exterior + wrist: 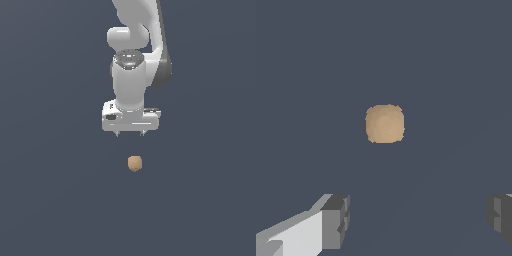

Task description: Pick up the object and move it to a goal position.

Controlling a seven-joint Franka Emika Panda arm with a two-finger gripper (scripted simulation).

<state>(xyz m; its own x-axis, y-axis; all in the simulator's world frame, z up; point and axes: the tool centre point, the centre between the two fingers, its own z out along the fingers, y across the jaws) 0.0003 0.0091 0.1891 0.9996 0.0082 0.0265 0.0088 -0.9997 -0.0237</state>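
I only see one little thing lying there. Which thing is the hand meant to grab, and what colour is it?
The tan-orange lump, the only loose thing in view. It is rounded, pebble-like, much narrower than the white hand, which hangs open above it, not touching.

Ext view: arm [136,20] cut off by top edge, so you can't see its base. End effector [130,134] fingertips too small to read. Wrist view: both fingers [336,220] clipped by frame edges; object's [385,123] underside hidden.

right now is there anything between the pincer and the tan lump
Nothing. In the exterior view the stretch from the open pincer to the tan lump is bare; the wrist view shows only plain surface around the lump.
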